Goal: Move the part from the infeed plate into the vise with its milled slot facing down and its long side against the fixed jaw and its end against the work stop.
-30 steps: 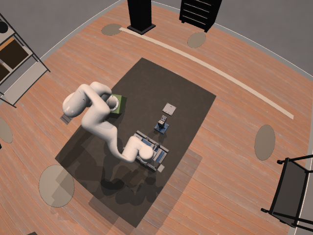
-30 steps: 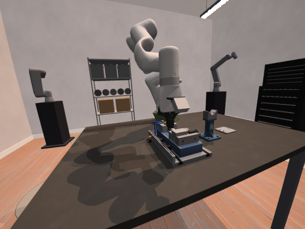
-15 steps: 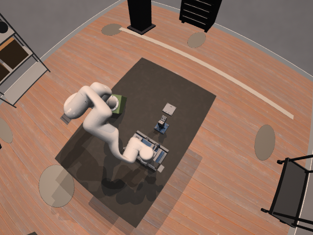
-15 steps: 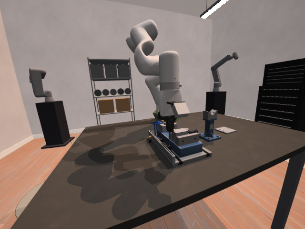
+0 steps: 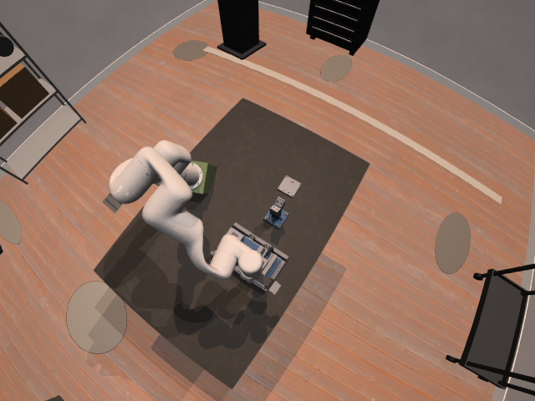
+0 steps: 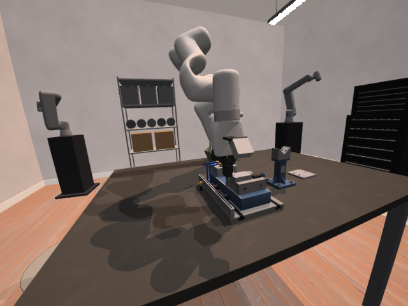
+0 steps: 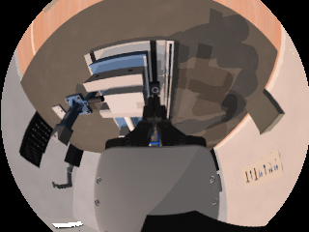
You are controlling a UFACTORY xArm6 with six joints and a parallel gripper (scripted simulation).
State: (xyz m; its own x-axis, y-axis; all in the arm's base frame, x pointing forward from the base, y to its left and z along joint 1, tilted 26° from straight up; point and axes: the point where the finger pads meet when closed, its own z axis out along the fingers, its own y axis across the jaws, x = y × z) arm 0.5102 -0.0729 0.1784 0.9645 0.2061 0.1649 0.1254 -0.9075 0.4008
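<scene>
The vise (image 6: 241, 194) stands on a blue base in a grey frame near the table's middle; it also shows in the overhead view (image 5: 263, 261) and in the wrist view (image 7: 123, 84). My gripper (image 6: 227, 171) is shut and empty. Its fingers point down into the vise at the far end, next to the grey blocks (image 6: 245, 181) there. I cannot tell the part apart from the grey jaws. The infeed plate (image 5: 288, 186) lies bare. The V-block (image 6: 280, 164) on its blue post holds nothing that I can make out. In the wrist view the closed fingertips (image 7: 154, 108) hang beside the vise's right rail.
The V-block stands just right of the vise, and the infeed plate (image 6: 301, 173) lies beyond it. The arm's green base (image 5: 202, 176) is at the table's far side. Shelves, pedestals and other arms stand off the table.
</scene>
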